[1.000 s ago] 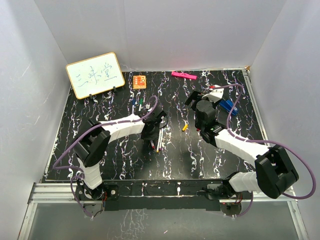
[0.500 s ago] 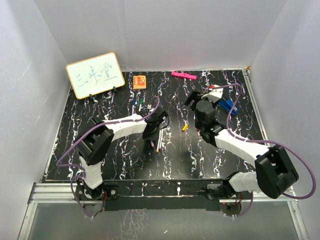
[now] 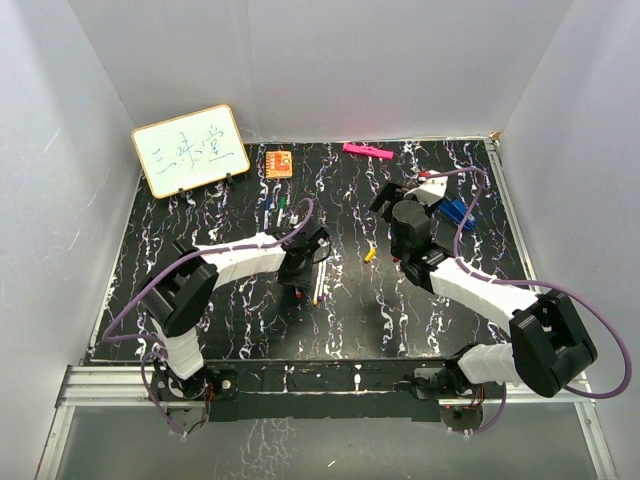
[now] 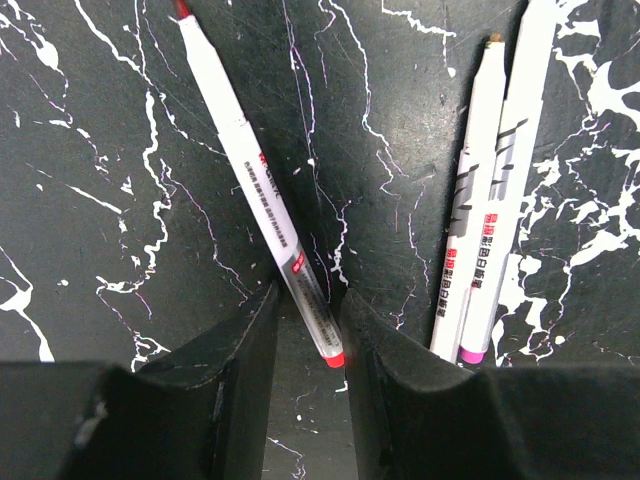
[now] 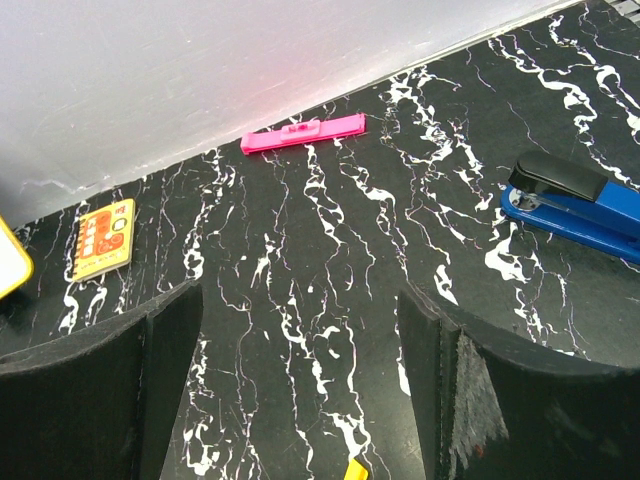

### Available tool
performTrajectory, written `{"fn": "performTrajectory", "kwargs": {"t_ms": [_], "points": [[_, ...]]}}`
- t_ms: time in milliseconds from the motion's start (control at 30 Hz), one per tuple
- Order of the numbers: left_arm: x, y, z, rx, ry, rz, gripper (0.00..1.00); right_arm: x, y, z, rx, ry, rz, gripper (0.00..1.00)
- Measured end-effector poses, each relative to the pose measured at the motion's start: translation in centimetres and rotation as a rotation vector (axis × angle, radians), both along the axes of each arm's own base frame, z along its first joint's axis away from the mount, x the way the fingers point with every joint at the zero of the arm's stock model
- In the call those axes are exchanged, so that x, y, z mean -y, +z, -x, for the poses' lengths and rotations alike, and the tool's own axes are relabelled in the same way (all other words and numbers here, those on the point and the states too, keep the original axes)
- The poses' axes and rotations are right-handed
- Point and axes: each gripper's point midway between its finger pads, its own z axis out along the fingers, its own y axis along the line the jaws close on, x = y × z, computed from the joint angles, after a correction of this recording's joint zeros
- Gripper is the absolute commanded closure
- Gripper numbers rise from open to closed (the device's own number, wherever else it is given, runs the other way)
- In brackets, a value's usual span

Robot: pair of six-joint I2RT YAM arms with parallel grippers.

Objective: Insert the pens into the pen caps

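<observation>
A white pen with a red tip (image 4: 262, 185) lies slanted on the black marbled table, its red end between my left gripper's (image 4: 308, 295) jaws. Both fingers are at its sides, but the gripper is still part open. Two more white pens (image 4: 490, 215) lie side by side to its right, one with a pink end. From above, the left gripper (image 3: 300, 272) sits low beside these pens (image 3: 319, 283). Pens with blue and green caps (image 3: 283, 205) on lie behind it. My right gripper (image 5: 300, 310) hovers open and empty, with a yellow cap (image 5: 355, 470) just below it, the same cap (image 3: 370, 254) showing left of that arm from above.
A whiteboard (image 3: 190, 150) leans at the back left. An orange booklet (image 3: 279, 162) and a pink bar (image 3: 367, 151) lie near the back wall. A blue stapler (image 5: 575, 205) sits to the right of the right gripper. White walls close in the table on three sides.
The left gripper's jaws have narrowed around the red-tipped pen, and the left arm has shifted slightly. The right arm has not moved.
</observation>
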Motion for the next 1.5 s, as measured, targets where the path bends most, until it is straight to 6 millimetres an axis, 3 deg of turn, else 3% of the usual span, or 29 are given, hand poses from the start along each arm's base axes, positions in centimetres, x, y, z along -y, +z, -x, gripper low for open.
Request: {"fn": "performTrajectory", "kwargs": {"t_ms": [533,733,967,1200,1367,1500], "points": [[-0.4,-0.2,-0.5,-0.040,0.007,0.020,0.69,0.1,-0.6,0.2,-0.024,-0.001,0.010,0.24],[-0.6,-0.5,-0.5,-0.065,0.022,0.027,0.79,0.1,-0.7,0.2,-0.028,-0.001,0.013,0.24],[-0.8,-0.8,-0.7,-0.090,0.042,0.013,1.00,0.1,-0.9,0.2,-0.035,0.000,0.016,0.24],[-0.8,-0.8,-0.7,-0.107,0.031,-0.002,1.00,0.1,-1.1,0.2,-0.040,-0.001,0.020,0.25],[-0.9,-0.8,-0.8,-0.115,0.009,-0.016,1.00,0.3,-2.2,0.4,-0.076,-0.015,0.027,0.28],[-0.9,-0.7,-0.9,-0.109,0.002,-0.016,1.00,0.8,-4.6,0.8,-0.154,-0.043,0.043,0.30]]}}
